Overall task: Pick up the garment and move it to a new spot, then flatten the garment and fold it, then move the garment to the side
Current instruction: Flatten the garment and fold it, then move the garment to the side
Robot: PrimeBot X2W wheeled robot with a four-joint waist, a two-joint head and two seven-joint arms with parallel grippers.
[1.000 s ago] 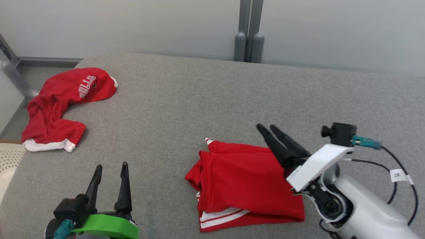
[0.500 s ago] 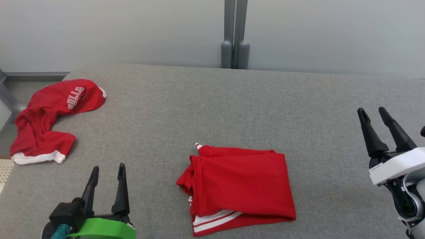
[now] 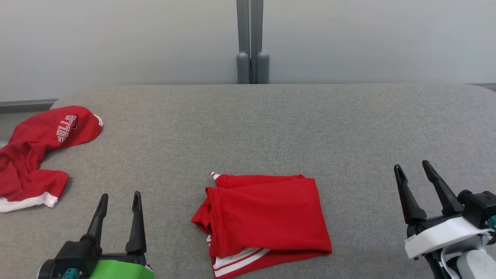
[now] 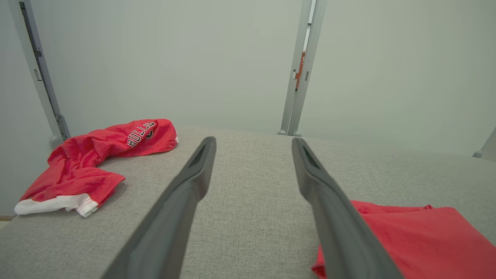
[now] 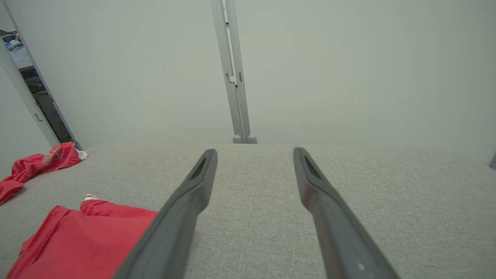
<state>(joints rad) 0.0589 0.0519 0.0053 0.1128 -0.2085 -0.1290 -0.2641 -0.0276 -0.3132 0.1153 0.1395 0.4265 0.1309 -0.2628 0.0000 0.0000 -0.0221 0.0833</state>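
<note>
A folded red garment (image 3: 265, 219) lies near the front of the grey padded table (image 3: 271, 124), between the robot's arms; the left gripper (image 3: 119, 197) and right gripper (image 3: 412, 166) flank it, fingers spread apart, holding nothing. A crumpled red jersey (image 3: 35, 155) sits at the table's left edge, well apart.

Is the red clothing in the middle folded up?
Folded: the red garment lies in a compact rectangle, with white-striped layers stacked underneath.
</note>
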